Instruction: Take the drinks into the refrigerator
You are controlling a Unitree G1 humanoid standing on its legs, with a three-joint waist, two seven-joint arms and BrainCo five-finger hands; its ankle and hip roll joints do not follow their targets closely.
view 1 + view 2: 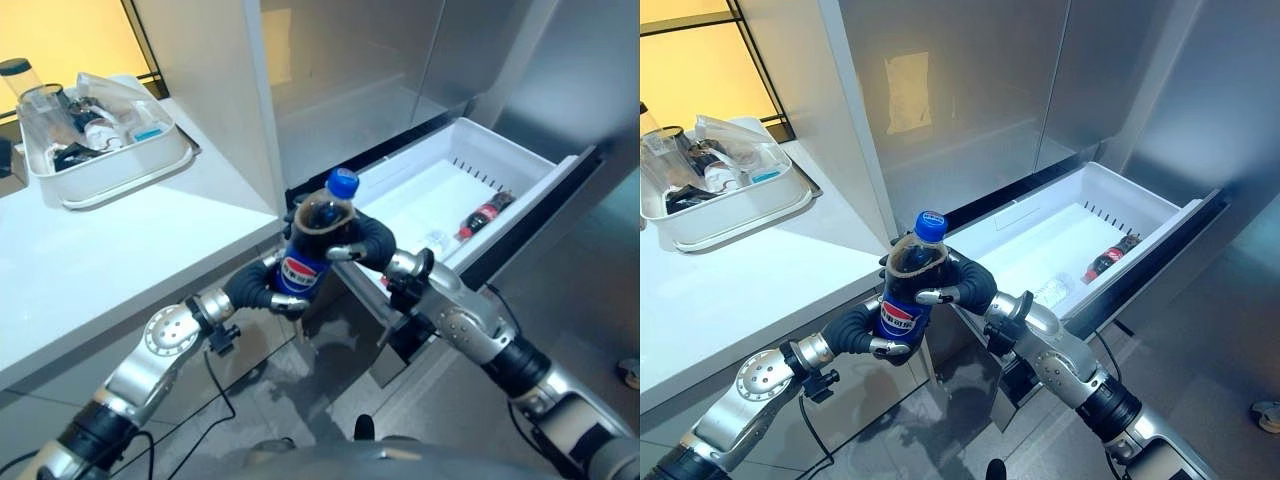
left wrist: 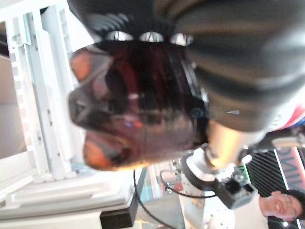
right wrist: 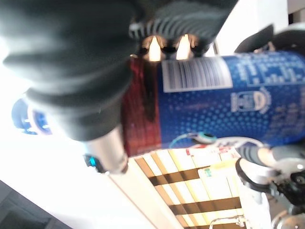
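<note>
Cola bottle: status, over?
Left hand and right hand both shut on the cola bottle, held upright in front of the open drawer. Two bottles already lie inside. Nothing in the way.

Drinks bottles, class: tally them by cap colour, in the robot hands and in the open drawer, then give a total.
Blue cap: 1, the cola bottle held by the left robot hand and right robot hand.
Red cap: 1, the small cola bottle lying in the drawer.
Cap colour unclear: 1, the clear bottle lying in the drawer.
Total: 3
</note>
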